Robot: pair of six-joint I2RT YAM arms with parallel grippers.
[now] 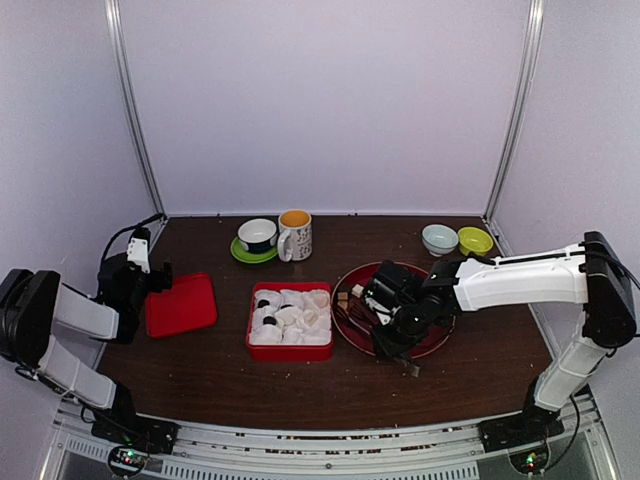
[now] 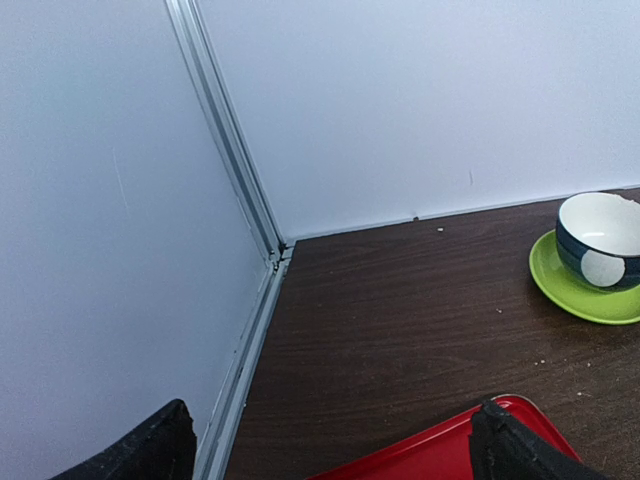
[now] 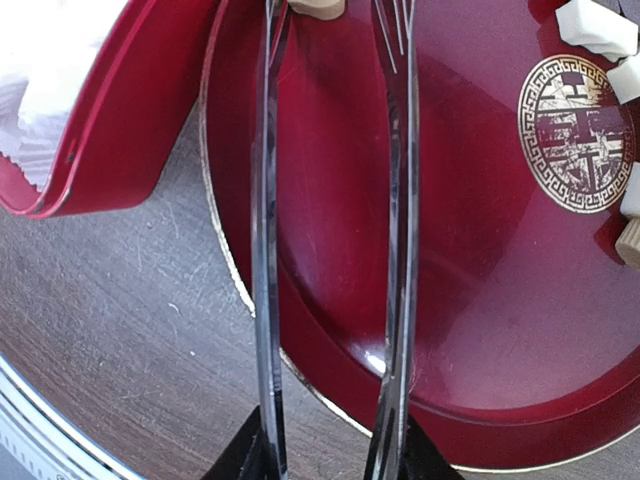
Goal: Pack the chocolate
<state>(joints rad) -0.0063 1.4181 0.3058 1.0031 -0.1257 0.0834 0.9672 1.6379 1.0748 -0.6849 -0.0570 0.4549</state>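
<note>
Chocolate (image 1: 343,297) lies as small tan and white pieces on the round red plate (image 1: 440,340). The wrist view shows white cubes (image 3: 598,28) at the right edge and a tan piece (image 3: 318,8) between the tong arms at the top edge. My right gripper (image 1: 395,325) (image 3: 333,455) is shut on the long metal tongs (image 3: 400,250), which reach over the plate (image 3: 480,300) toward the red box (image 1: 290,353). The box holds white paper cups (image 1: 295,315); dark pieces (image 1: 264,303) sit in some on its left side. My left gripper (image 1: 150,275) (image 2: 330,450) hangs open and empty at the far left.
A red lid (image 1: 181,304) (image 2: 420,460) lies flat beside the left gripper. At the back stand a bowl on a green saucer (image 1: 257,236) (image 2: 600,240), a mug (image 1: 295,235), a pale bowl (image 1: 439,239) and a green bowl (image 1: 475,240). White walls enclose three sides.
</note>
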